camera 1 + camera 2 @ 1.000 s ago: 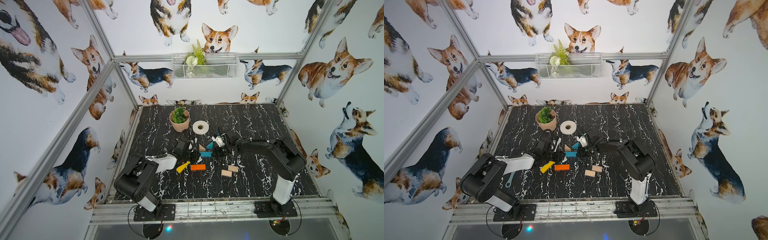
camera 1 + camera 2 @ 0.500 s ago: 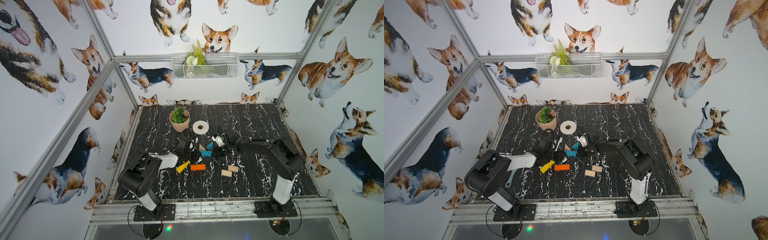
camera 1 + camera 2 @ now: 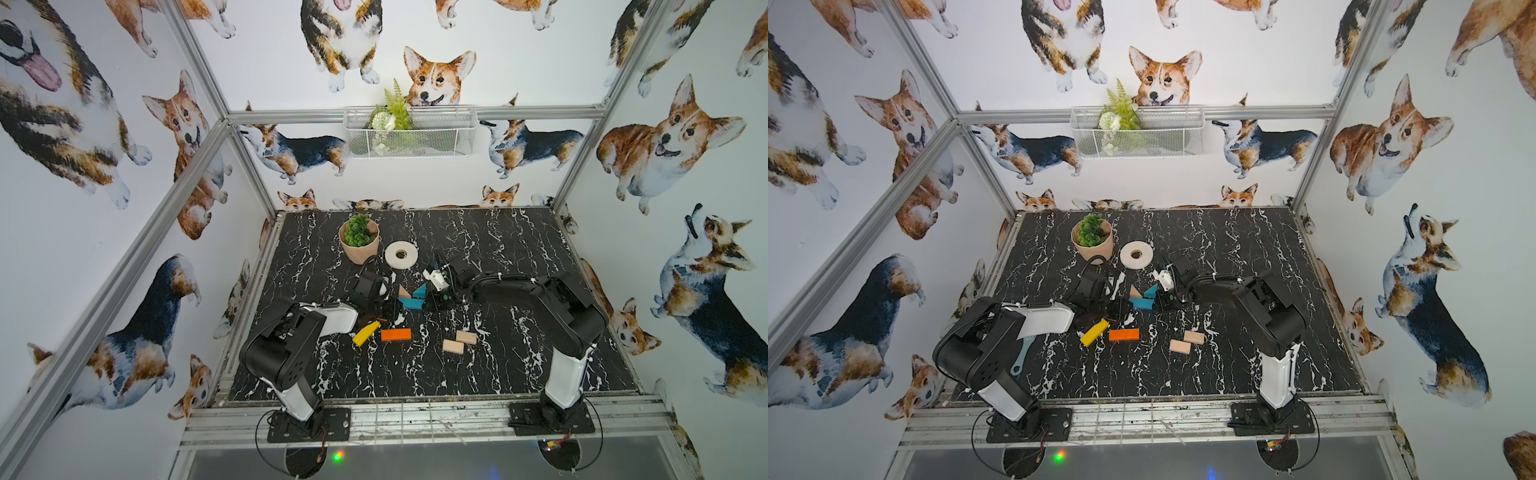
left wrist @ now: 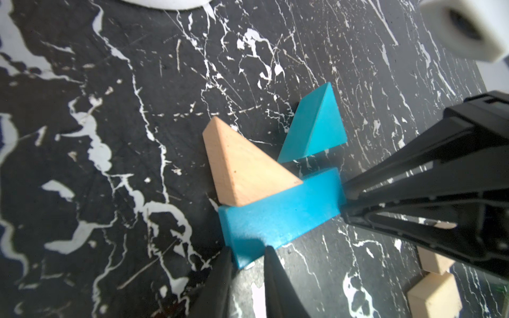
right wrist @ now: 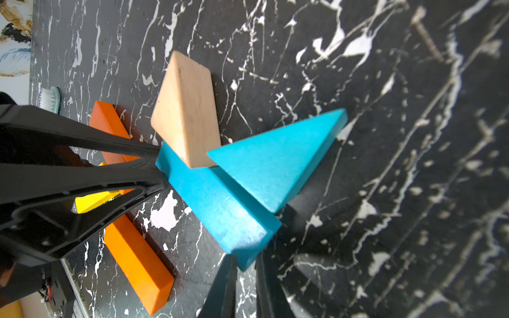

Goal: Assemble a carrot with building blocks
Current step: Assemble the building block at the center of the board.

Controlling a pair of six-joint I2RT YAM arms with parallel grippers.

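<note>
The left gripper [image 4: 245, 271] and right gripper [image 5: 245, 275], fingers [image 4: 217, 291] nearly together and clamping nothing, butt opposite bar [image 4: 281, 217] ends, probably squaring it. The wood triangle [image 4: 242, 170] and teal triangle [image 4: 311, 129] sit alongside as leaves.

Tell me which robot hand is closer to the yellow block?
Left. The left gripper is at the teal bar end nearest the yellow block; the right gripper is at the bar's opposite end, farther away.

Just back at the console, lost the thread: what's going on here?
Both arms are working the teal bar: the left tool is at one end and the right tool at the opposite end, jaws nearly together; pinching or just pushing, I cannot tell. The wood triangle rests against the bar's long side, the teal triangle beside it. The yellow block, an orange block and two plain wood blocks lie loose, not yet joined.
</note>
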